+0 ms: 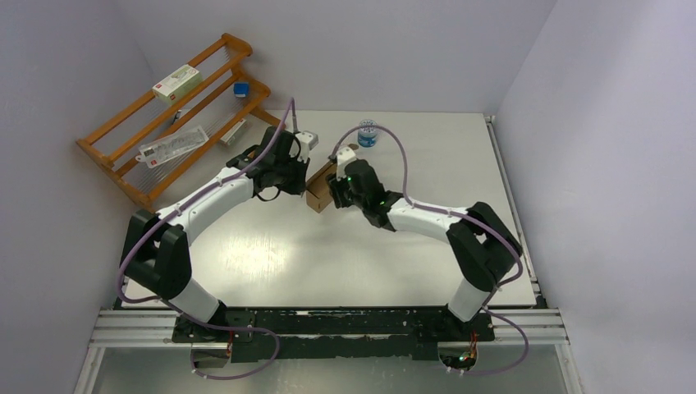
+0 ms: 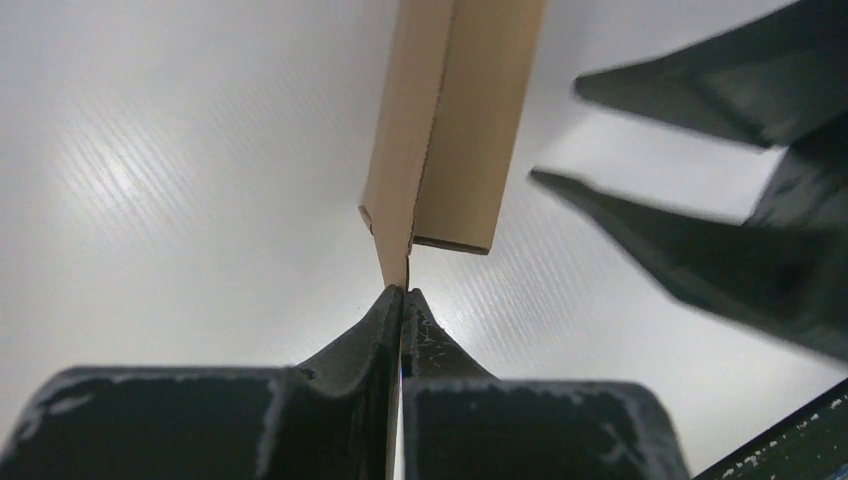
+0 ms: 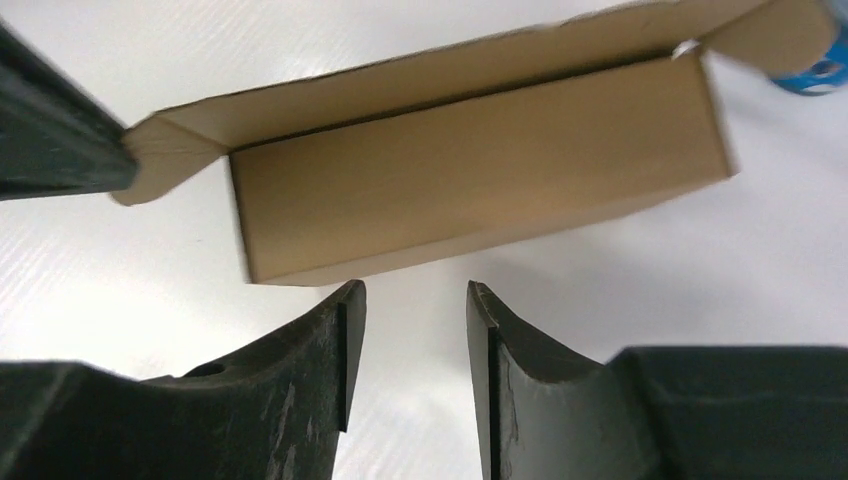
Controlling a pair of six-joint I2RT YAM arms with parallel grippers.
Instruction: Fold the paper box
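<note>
Mid-fold: the left gripper (image 2: 402, 292) clamps a corner flap of the paper box (image 3: 480, 190). The right gripper (image 3: 415, 300) hovers released beside it, and should probably close the open lid next.

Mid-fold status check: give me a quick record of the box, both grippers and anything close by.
paper box: partly folded, side wall up, long lid flap not yet closed, lying between the two grippers
left gripper: shut, pinching a thin flap at one end of the box
right gripper: open, facing the box's long side wall, not touching it
nearby: small blue-labelled bottle behind the box
</note>
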